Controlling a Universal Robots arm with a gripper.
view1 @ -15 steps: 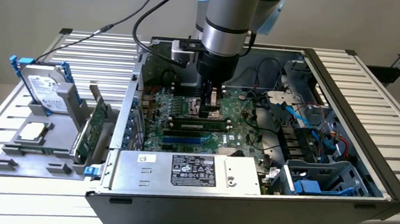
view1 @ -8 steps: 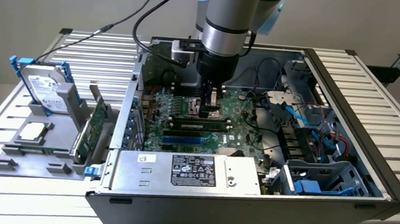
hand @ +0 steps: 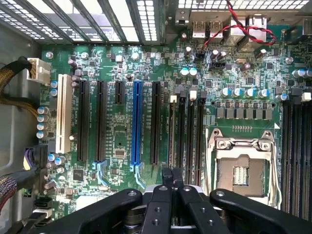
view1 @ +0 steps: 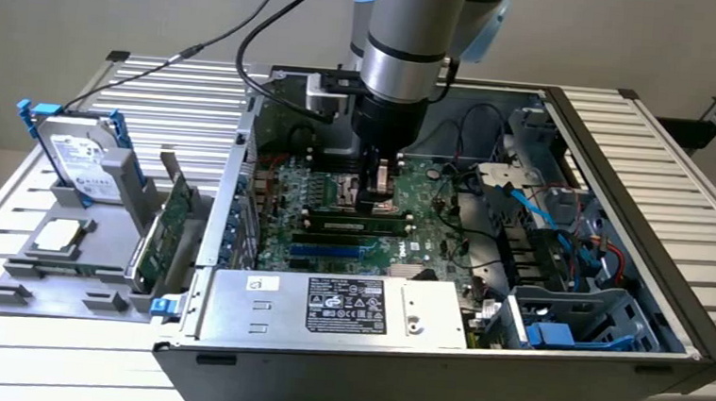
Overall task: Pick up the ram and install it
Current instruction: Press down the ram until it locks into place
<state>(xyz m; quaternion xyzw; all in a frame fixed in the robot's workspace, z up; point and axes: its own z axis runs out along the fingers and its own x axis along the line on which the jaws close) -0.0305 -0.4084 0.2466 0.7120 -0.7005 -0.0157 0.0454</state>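
The ram (view1: 356, 225), a thin dark-green stick with black chips, stands on edge in a memory slot of the motherboard (view1: 321, 188) inside the open computer case. My gripper (view1: 381, 200) hangs straight down just behind it, near the stick's middle. In the wrist view the ram (hand: 171, 131) shows edge-on as a narrow strip in the first of the black memory slots, and my gripper (hand: 171, 174) is shut with its black fingertips pressed together right at that strip's end. Nothing shows between the fingers. Whether the tips touch the ram's top edge I cannot tell.
A bare CPU socket (hand: 241, 168) lies beside the slots, with a blue expansion slot (hand: 136, 122) on the other side. The power supply (view1: 338, 305) fills the case front. Blue cables (view1: 546, 214) and a drive cage (view1: 577, 320) crowd the exterior view's right. A hard drive (view1: 84, 158) and green expansion card (view1: 170, 220) stand outside.
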